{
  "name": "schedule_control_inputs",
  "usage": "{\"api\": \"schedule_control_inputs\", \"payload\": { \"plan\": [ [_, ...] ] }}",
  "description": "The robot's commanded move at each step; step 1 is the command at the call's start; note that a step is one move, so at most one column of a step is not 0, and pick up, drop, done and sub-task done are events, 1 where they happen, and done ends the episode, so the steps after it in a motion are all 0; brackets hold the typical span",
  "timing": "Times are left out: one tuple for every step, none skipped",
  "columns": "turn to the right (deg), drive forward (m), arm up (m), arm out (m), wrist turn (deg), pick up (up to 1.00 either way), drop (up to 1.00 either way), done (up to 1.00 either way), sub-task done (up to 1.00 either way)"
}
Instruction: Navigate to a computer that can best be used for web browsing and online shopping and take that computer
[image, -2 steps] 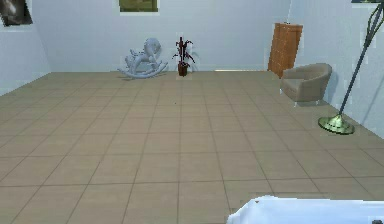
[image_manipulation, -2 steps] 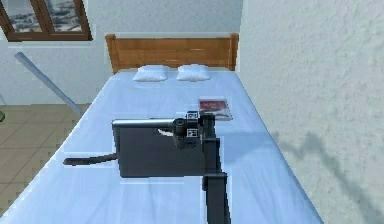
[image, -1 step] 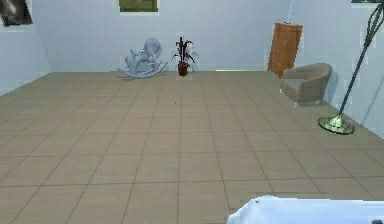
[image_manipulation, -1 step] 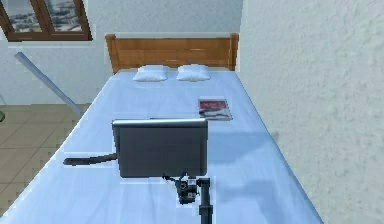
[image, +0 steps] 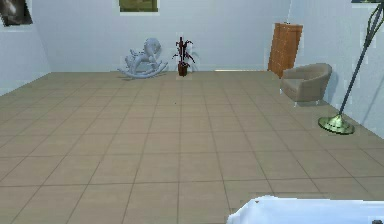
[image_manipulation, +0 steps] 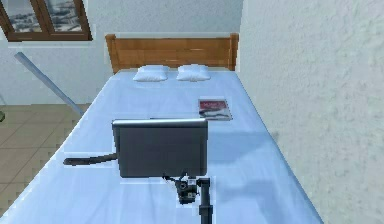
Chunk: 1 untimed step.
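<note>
Laptop (image_manipulation: 160, 148): lid up, held up above bed (image_manipulation: 255, 160). Gripper (image_manipulation: 184, 187) is just under its lower right edge, holding it.

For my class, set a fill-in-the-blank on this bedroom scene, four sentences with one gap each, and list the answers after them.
1. ___ white pillows lie at the head of the bed.
2. The headboard is made of ___.
3. The book lying beyond the open laptop has a mostly ___ cover.
4. In the forward view, the floor lamp stands near an armchair on a ___ floor.
Missing words: two; wood; red; tiled.
</note>
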Motion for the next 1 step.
{"api": "schedule_control_inputs", "payload": {
  "plan": [
    [0.0, 0.0, 0.1, 0.0, 0.0, 0.0, 0.0, 0.0, 0.0]
  ]
}}
